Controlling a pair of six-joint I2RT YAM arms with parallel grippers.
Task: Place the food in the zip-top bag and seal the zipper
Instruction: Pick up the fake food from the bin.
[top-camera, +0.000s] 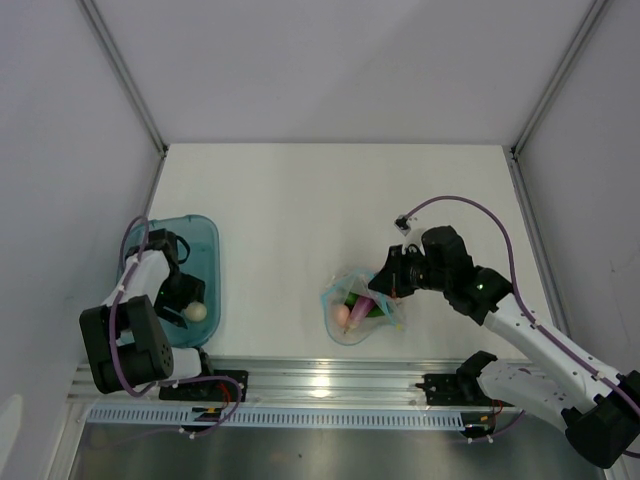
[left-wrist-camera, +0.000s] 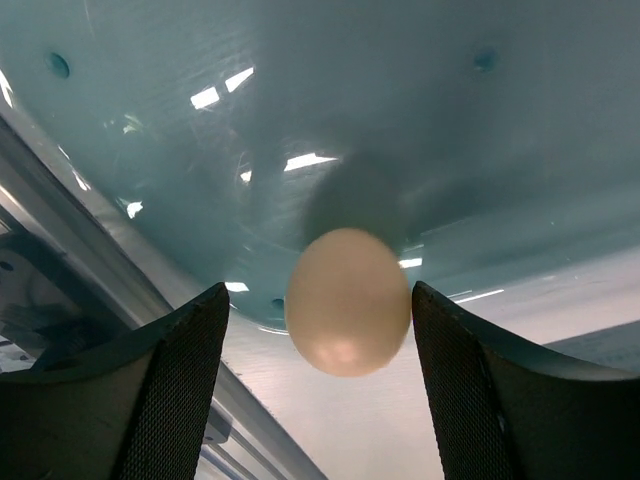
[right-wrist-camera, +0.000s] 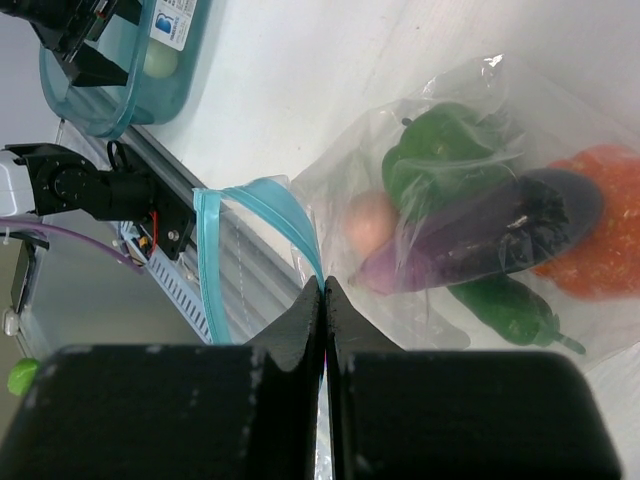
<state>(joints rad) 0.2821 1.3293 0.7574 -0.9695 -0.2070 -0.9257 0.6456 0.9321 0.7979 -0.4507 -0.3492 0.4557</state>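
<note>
An egg (left-wrist-camera: 348, 300) lies at the tray's (top-camera: 205, 235) near end, by the worktop's left edge, squarely between my left gripper's (left-wrist-camera: 317, 292) open jaws, with its long axis along them. My right gripper (right-wrist-camera: 323, 290), well apart, pinches the bag's (right-wrist-camera: 440, 100) zipper (right-wrist-camera: 210, 270).

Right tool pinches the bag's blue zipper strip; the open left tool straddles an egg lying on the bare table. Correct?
No. The egg the left tool straddles lies inside the teal tray instead; the top external view shows it. The rest stands.
</note>
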